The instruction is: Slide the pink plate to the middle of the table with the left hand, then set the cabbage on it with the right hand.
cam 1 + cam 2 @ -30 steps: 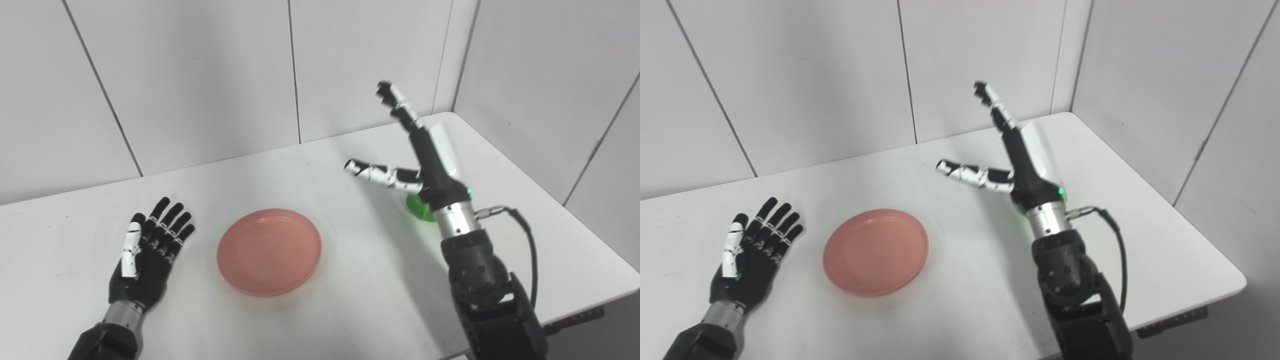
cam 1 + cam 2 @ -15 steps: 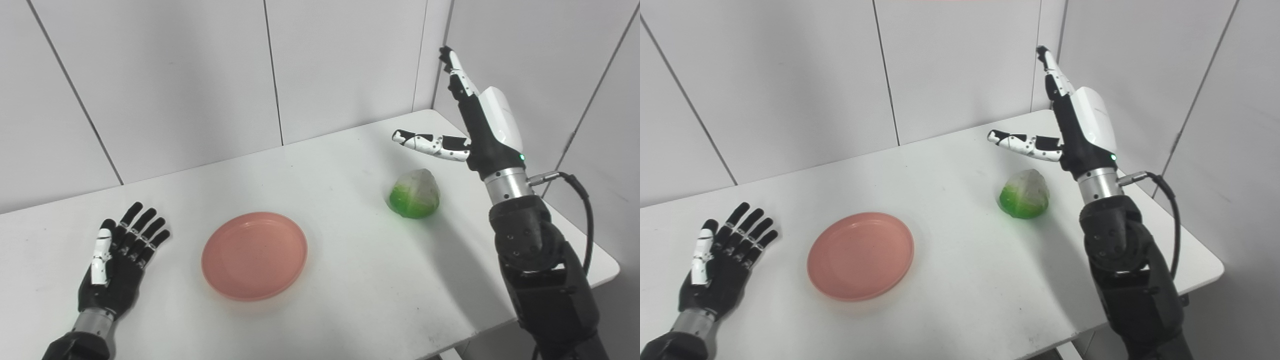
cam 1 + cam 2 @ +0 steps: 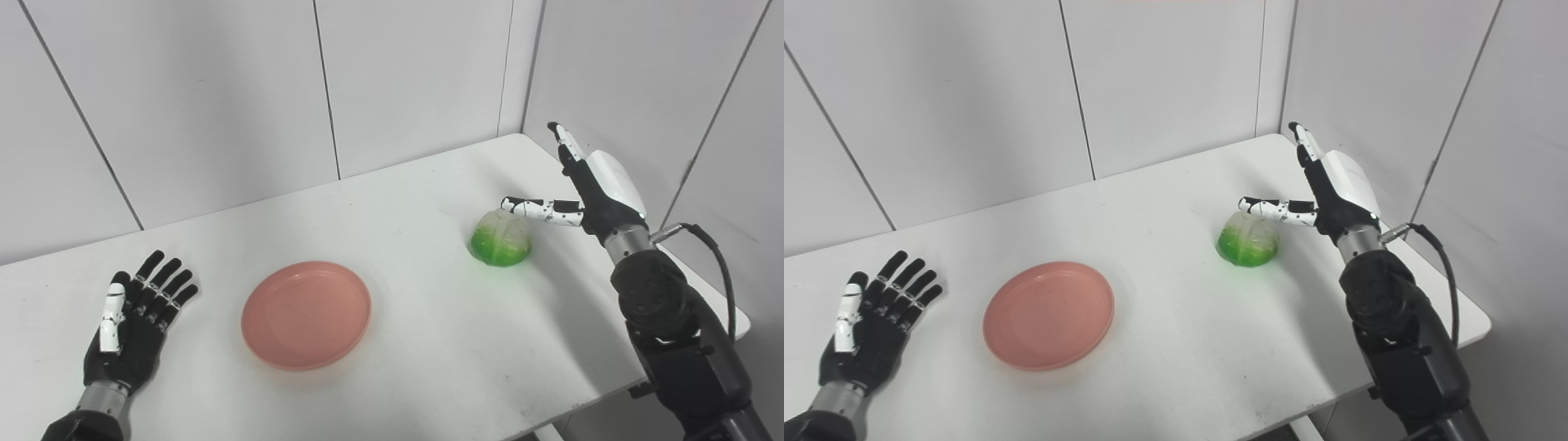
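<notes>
Sitting near the table's (image 3: 429, 367) right edge, the cabbage (image 3: 500, 238) looked light, rounded and slippery; the right hand (image 3: 588, 190), spread wide beside it, should cup its flanks.

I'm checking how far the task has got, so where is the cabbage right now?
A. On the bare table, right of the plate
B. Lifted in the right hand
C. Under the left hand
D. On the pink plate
A: the cabbage sits on the white table apart from the pink plate, with the open right hand beside it, not gripping it.
</notes>
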Action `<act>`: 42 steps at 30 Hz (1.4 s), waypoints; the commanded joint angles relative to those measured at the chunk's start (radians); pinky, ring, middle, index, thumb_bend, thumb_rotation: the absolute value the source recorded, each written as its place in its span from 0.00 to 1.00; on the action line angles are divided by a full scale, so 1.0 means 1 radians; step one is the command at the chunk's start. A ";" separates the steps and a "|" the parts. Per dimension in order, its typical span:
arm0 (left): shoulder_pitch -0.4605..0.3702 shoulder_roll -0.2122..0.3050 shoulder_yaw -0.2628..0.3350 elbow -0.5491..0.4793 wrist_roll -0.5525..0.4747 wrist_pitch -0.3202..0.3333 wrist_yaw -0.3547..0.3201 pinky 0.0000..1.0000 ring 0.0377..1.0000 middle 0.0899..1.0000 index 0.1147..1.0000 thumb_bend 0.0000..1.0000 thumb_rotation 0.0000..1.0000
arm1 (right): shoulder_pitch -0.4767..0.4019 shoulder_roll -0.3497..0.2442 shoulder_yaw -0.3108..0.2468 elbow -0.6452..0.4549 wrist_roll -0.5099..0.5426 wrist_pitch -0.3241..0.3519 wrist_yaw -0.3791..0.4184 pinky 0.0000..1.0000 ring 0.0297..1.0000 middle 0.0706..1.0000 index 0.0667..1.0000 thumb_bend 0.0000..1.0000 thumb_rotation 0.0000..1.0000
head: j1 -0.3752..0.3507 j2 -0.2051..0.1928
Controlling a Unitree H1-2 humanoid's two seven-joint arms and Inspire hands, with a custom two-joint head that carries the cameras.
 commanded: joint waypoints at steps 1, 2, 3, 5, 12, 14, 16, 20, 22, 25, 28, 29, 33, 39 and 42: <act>0.117 0.008 0.008 0.111 0.015 0.003 -0.003 0.78 0.81 0.81 0.81 0.54 0.82 | -0.035 -0.035 0.004 0.022 0.010 -0.034 -0.014 0.77 0.93 1.00 1.00 1.00 0.60 | 0.000 0.001; 0.115 0.009 0.010 0.115 0.014 0.003 -0.004 0.78 0.81 0.81 0.81 0.54 0.82 | -0.038 -0.037 0.007 0.039 0.017 -0.035 -0.012 0.75 0.92 1.00 1.00 1.00 0.60 | 0.000 0.001; 0.115 0.010 0.011 0.118 0.012 0.006 -0.005 0.78 0.81 0.81 0.81 0.54 0.81 | -0.043 -0.040 0.011 0.057 0.024 -0.035 -0.011 0.75 0.92 1.00 1.00 1.00 0.59 | -0.001 0.003; 0.113 0.014 0.013 0.124 0.009 0.005 -0.012 0.78 0.81 0.82 0.82 0.54 0.81 | -0.055 -0.043 0.016 0.091 0.042 -0.033 -0.008 0.75 0.94 1.00 1.00 1.00 0.57 | -0.002 0.005; 0.115 0.022 0.020 0.116 0.010 0.019 -0.011 0.77 0.80 0.81 0.82 0.53 0.81 | -0.087 -0.057 0.049 0.178 0.041 -0.042 -0.021 0.80 0.97 1.00 1.00 1.00 0.56 | -0.006 0.011; 0.115 0.025 0.021 0.118 0.012 0.018 -0.016 0.77 0.80 0.81 0.82 0.53 0.81 | -0.092 -0.063 0.061 0.199 0.035 -0.055 -0.030 0.82 0.97 1.00 1.00 1.00 0.56 | -0.007 0.013; 0.115 0.028 0.022 0.124 0.011 0.017 -0.021 0.77 0.80 0.82 0.82 0.53 0.81 | -0.100 -0.071 0.077 0.227 0.033 -0.069 -0.033 0.83 0.98 1.00 1.00 1.00 0.59 | -0.006 0.016; 0.114 0.033 0.025 0.134 0.012 0.013 -0.025 0.77 0.79 0.81 0.81 0.53 0.81 | -0.109 -0.082 0.097 0.265 0.046 -0.081 -0.024 0.82 0.98 1.00 1.00 1.00 0.60 | -0.011 0.023; 0.113 0.034 0.027 0.138 0.013 0.013 -0.024 0.76 0.79 0.80 0.80 0.54 0.80 | -0.112 -0.085 0.108 0.270 0.044 -0.074 -0.021 0.85 0.99 1.00 1.00 1.00 0.60 | -0.011 0.023; 0.108 0.038 0.030 0.157 0.015 0.008 -0.032 0.76 0.78 0.79 0.80 0.55 0.79 | -0.120 -0.082 0.118 0.292 0.055 -0.086 -0.027 0.88 1.00 1.00 1.00 1.00 0.60 | -0.013 0.030; 0.104 0.041 0.029 0.172 0.015 0.003 -0.034 0.74 0.77 0.79 0.79 0.57 0.77 | -0.128 -0.081 0.119 0.307 0.081 -0.098 -0.022 0.86 1.00 1.00 1.00 1.00 0.57 | -0.011 0.032; 0.103 0.042 0.028 0.175 0.015 0.000 -0.036 0.74 0.77 0.78 0.79 0.57 0.76 | -0.131 -0.081 0.119 0.315 0.090 -0.101 -0.019 0.83 1.00 1.00 1.00 1.00 0.57 | -0.011 0.033; 0.103 0.044 0.027 0.175 0.013 -0.001 -0.041 0.74 0.77 0.78 0.78 0.58 0.75 | -0.141 -0.090 0.142 0.339 0.092 -0.107 -0.013 0.77 0.99 1.00 1.00 1.00 0.59 | -0.011 0.038; 0.102 0.048 0.024 0.180 0.013 -0.003 -0.052 0.74 0.77 0.79 0.79 0.57 0.76 | -0.150 -0.092 0.169 0.344 0.091 -0.078 0.006 0.87 1.00 1.00 1.00 1.00 0.58 | -0.009 0.044; 0.104 0.048 0.023 0.173 0.017 -0.001 -0.046 0.73 0.77 0.78 0.78 0.59 0.74 | -0.157 -0.095 0.186 0.342 0.079 -0.048 0.022 0.89 1.00 1.00 1.00 1.00 0.60 | -0.009 0.049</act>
